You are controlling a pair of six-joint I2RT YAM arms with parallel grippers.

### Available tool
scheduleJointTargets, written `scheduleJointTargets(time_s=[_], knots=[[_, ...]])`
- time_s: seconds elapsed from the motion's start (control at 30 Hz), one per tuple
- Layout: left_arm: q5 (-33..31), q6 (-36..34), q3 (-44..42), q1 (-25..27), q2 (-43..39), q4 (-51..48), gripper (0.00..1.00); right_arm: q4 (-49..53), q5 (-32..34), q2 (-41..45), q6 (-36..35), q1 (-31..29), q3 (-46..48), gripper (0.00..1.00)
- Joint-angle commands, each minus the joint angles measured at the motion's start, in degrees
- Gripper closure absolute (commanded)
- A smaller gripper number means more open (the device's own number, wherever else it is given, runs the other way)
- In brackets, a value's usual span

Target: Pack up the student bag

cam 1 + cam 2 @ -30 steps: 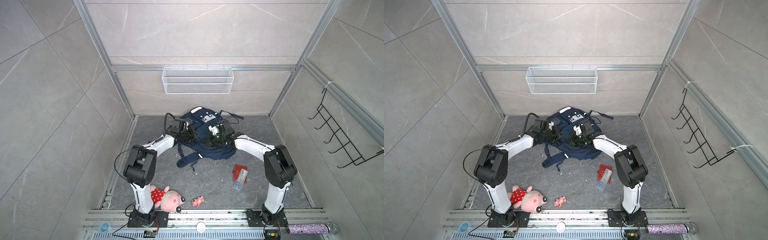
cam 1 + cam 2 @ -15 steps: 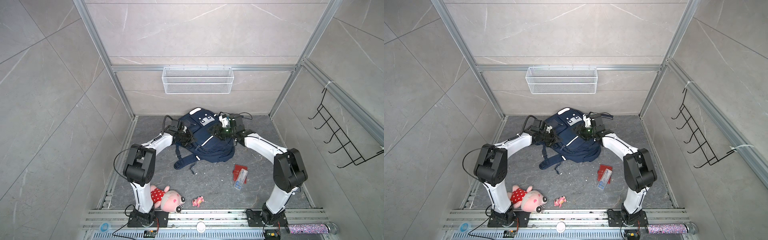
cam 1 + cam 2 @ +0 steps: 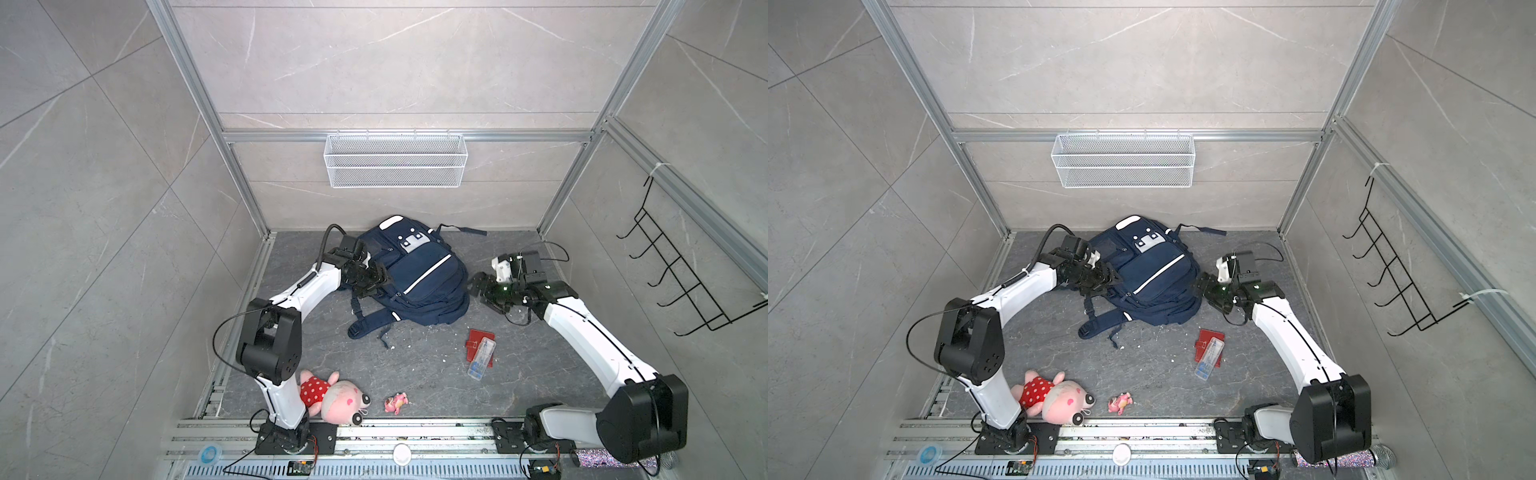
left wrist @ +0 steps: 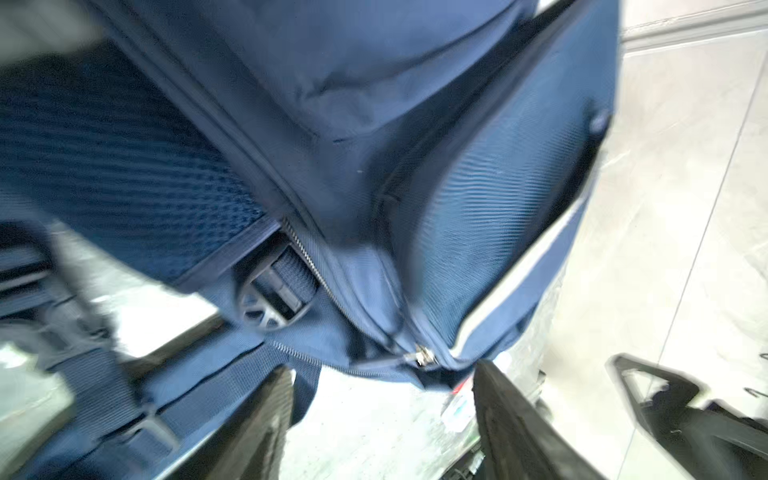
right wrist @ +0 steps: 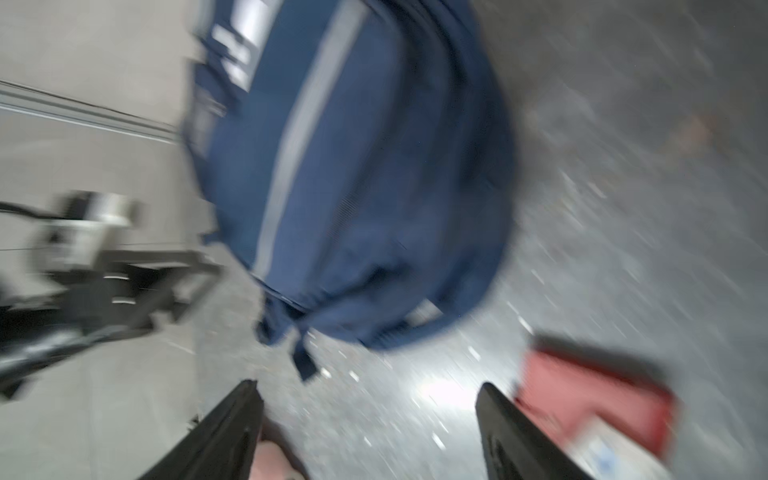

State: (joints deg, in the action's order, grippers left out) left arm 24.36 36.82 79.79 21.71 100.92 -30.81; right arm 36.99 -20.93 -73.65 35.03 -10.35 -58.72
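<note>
Right wrist view: motion blur smears the student bag (image 5: 353, 187) and the red flat item (image 5: 594, 399). Left wrist view: the student bag is cut off at the frame edges, its straps (image 4: 104, 395) blurred. In a top view the small pink toy (image 3: 397, 403) is too small to identify, and the left arm (image 3: 286, 399) hides part of the plush pig (image 3: 336, 395).

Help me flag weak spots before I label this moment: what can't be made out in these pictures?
- Inside of the student bag: hidden by its own fabric in both top views; contents unknown.
- Clear case on the red wallet: contents too small in both top views, smeared by motion blur in the right wrist view.
- Small pink toy: too small to identify.
- Plush pig: body partly hidden by the left arm.
</note>
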Motion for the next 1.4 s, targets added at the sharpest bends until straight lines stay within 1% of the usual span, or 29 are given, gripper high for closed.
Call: scheduleJointTargets(time_s=[0.0, 0.07, 0.13, 0.27, 0.4, 0.67, 0.83, 0.93, 1.03, 1.17, 1.2, 1.27, 1.37], knots=[[-3.0, -9.0, 2.1, 0.9, -4.9, -5.0, 0.16, 15.3, 6.1, 3.8, -1.6, 0.1, 3.7, 0.16], [-2.6, -11.6, 1.7, 2.2, -6.3, -4.9, 0.09, 17.6, 8.2, 5.2, -0.5, 0.1, 6.3, 0.17], [-2.3, -13.3, 1.0, 3.7, -7.3, -4.4, 0.06, 18.6, 9.4, 6.0, 0.9, 0.1, 8.7, 0.17], [-1.2, -13.9, -1.3, 6.5, -8.3, -1.7, 0.06, 18.6, 10.4, 5.7, 1.8, 0.1, 11.7, 0.18], [0.4, -12.0, -3.4, 8.0, -9.1, 2.5, 0.06, 16.5, 11.5, 2.6, 2.2, 0.1, 12.8, 0.18], [2.5, -14.4, -1.1, 8.9, -9.9, 3.1, 0.06, 9.6, 12.1, -4.1, 3.0, -0.7, 13.2, 0.21], [2.5, -14.2, 0.2, 8.9, -9.0, 2.8, 0.07, 5.0, 12.5, -9.7, 4.6, -3.0, 12.7, 0.38], [3.3, -13.3, 1.2, 8.9, -8.1, 3.1, 0.07, 4.6, 14.3, -11.3, 4.8, -5.3, 11.8, 0.44], [3.3, -12.5, 1.5, 8.9, -7.8, 3.8, 0.07, 4.6, 15.2, -11.5, 4.8, -6.2, 12.3, 0.46], [3.3, -11.9, 2.2, 8.9, -7.3, 4.3, 0.08, 4.5, 16.1, -10.6, 4.8, -6.3, 13.2, 0.64], [3.8, -11.8, 2.7, 9.1, -6.9, 4.4, 0.08, 4.5, 16.2, -10.6, 4.8, -6.3, 13.2, 0.66], [3.6, -13.6, 4.9, 9.9, -5.7, 2.8, 0.08, 4.5, 16.3, -10.5, 4.4, -6.4, 12.9, 0.7], [-0.6, -18.1, 10.7, 12.5, -1.7, -2.8, 0.1, 3.8, 16.1, -9.3, 3.2, -7.0, 12.0, 0.77]])
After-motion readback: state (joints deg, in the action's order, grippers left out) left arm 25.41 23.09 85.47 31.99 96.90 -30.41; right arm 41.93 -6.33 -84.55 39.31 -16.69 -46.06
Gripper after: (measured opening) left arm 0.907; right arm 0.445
